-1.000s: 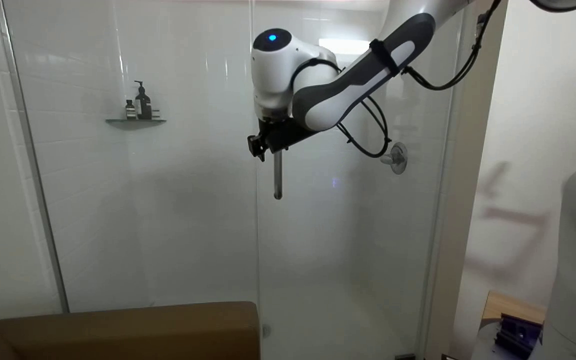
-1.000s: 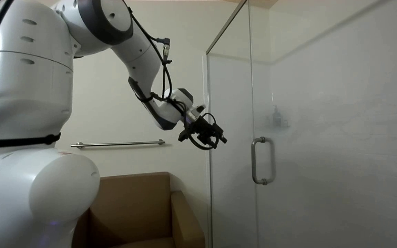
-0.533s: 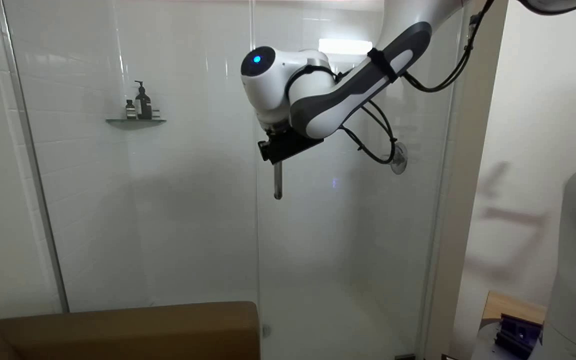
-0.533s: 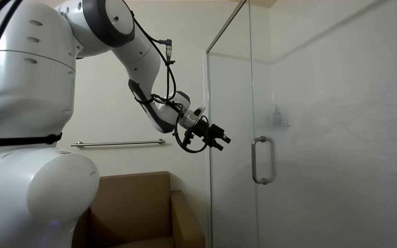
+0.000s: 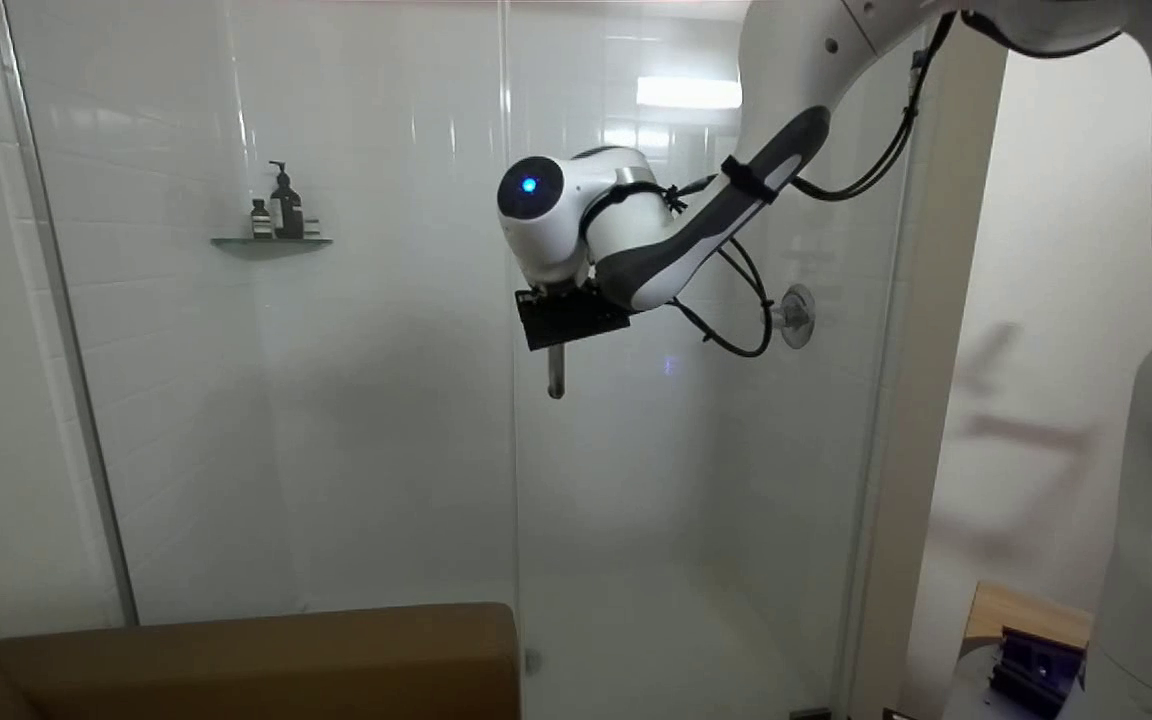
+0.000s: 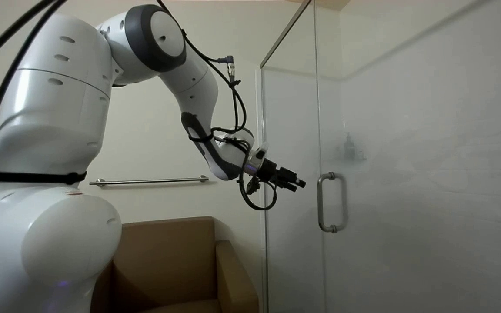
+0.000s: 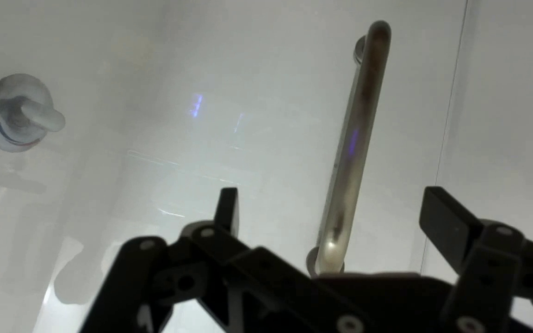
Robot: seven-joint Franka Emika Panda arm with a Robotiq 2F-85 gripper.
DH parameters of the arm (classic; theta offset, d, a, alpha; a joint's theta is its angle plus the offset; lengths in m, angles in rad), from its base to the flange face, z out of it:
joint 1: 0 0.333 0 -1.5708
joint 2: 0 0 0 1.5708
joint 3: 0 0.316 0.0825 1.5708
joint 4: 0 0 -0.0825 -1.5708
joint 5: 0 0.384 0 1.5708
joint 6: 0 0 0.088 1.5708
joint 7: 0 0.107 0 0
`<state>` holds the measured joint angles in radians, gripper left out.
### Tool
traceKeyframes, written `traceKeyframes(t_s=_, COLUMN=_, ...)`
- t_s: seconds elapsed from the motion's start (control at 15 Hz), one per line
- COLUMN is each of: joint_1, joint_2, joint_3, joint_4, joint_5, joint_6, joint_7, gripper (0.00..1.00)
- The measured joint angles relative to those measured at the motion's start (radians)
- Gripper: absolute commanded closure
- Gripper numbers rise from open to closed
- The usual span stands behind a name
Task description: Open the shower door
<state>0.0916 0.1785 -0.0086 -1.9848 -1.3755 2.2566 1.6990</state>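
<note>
"How did the gripper stand?"
"Spread, short of the handle on the closed shower door, and skewed to that handle, so a crooked grip could have slipped mid-pull"

One robot arm bore one gripper with two fingers. There was one shower door with one bar handle, plus one more glass panel. Counted besides were one shower valve, one towel bar, one armchair and one shelf holding two bottles and one low container.
</note>
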Motion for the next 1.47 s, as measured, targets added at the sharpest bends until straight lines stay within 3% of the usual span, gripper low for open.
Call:
traceKeyframes(t_s=0.67, joint_1=-0.026, joint_2=0.227, joint_3=-0.011, joint_4=0.177, joint_5=-0.335, joint_6=0.014, joint_7=0.350, gripper=0.00)
traceKeyframes(t_s=1.2, joint_1=-0.045, joint_2=0.349, joint_3=-0.010, joint_4=0.318, joint_5=-0.372, joint_6=-0.015, joint_7=0.369, gripper=0.00)
traceKeyframes(t_s=1.33, joint_1=-0.077, joint_2=0.364, joint_3=-0.005, joint_4=0.340, joint_5=-0.363, joint_6=0.056, joint_7=0.366, gripper=0.00)
traceKeyframes(t_s=1.47, joint_1=-0.131, joint_2=0.378, joint_3=-0.003, joint_4=0.364, joint_5=-0.360, joint_6=0.206, joint_7=0.365, gripper=0.00)
